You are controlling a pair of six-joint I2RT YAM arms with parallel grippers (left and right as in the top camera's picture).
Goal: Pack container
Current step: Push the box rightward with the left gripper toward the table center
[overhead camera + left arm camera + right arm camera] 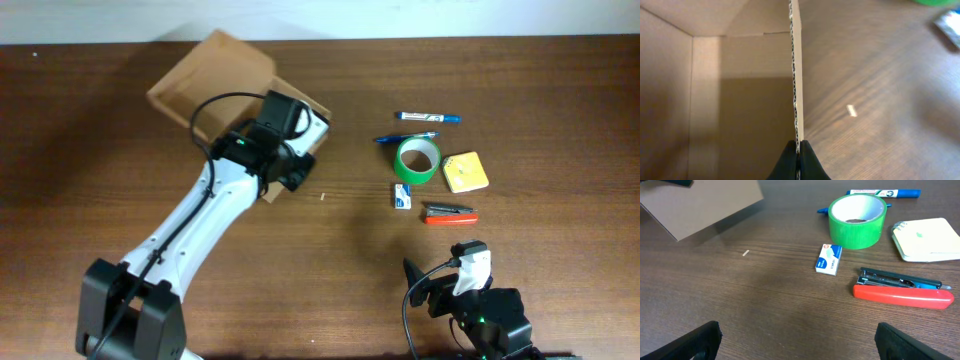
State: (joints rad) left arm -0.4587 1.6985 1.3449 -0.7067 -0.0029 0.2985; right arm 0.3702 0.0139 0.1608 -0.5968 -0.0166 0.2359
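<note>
Overhead looks straight down; right wrist, low and near, shares its green tape (pixel 857 232)

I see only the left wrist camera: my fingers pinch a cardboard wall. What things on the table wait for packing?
Observer: Six small things lie right of the box, among them a green tape roll and a red stapler.
Operator: What is the white and blue blur at my right edge?
Observer: A small staple box, lying flat beside the tape roll.
Operator: And the right gripper?
Observer: The right gripper is open and empty, low, short of the stapler.
</note>
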